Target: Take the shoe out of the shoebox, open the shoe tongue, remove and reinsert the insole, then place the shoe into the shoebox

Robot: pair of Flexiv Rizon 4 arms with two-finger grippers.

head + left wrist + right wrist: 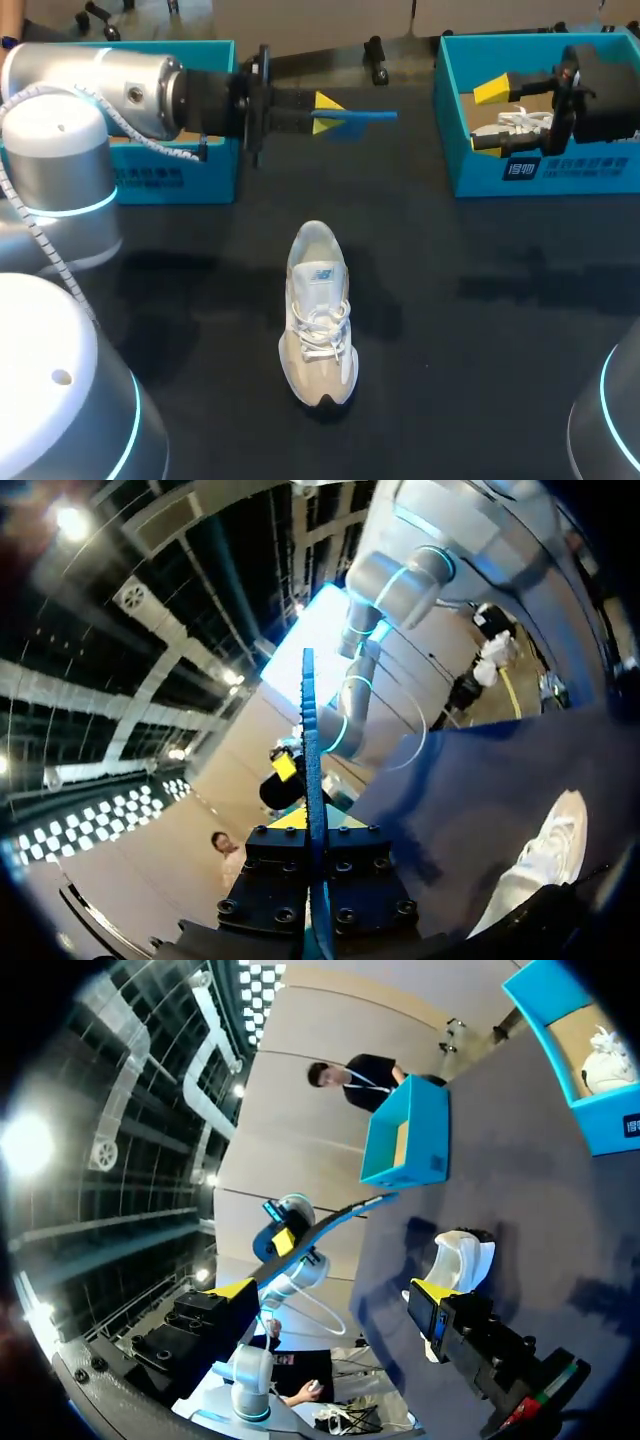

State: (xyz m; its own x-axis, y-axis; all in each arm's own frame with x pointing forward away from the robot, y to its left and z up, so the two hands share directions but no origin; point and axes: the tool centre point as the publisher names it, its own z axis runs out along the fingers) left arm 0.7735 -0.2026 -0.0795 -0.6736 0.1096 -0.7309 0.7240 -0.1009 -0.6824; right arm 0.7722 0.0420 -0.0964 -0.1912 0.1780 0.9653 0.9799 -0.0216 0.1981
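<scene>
The dark table [480,350] spreads below me, and my two arms come in over its far half. My left arm [100,90] reaches across in front of the left blue shoebox [170,170], which stands at the far left of the table. My right arm [600,90] hangs over the right blue shoebox [560,170] at the far right. That box holds a white-laced shoe [515,125] just under my right jaws. My right jaws stand wide apart with nothing between them, one yellow tip above the box's inner wall and the other lower, beside the laces. The pale sneaker [320,315] I am working on is out of both boxes. It stands upright on its sole in the middle of the table, laces up, well apart from either box and from both of my jaws. From my left wrist it [540,860] shows low beside my jaws on the table [470,790], and from my right wrist it lies ahead beyond the fingers [462,1260]. My left jaws are closed on the blue insole [365,116], gripping one long edge near its middle so that the rest sticks out ahead past the yellow tips, above the table between the two boxes. My left wrist sees the insole edge-on as a thin blue blade [311,770], and my right wrist sees it as a curved strip [330,1222] below the left shoebox [405,1145].
</scene>
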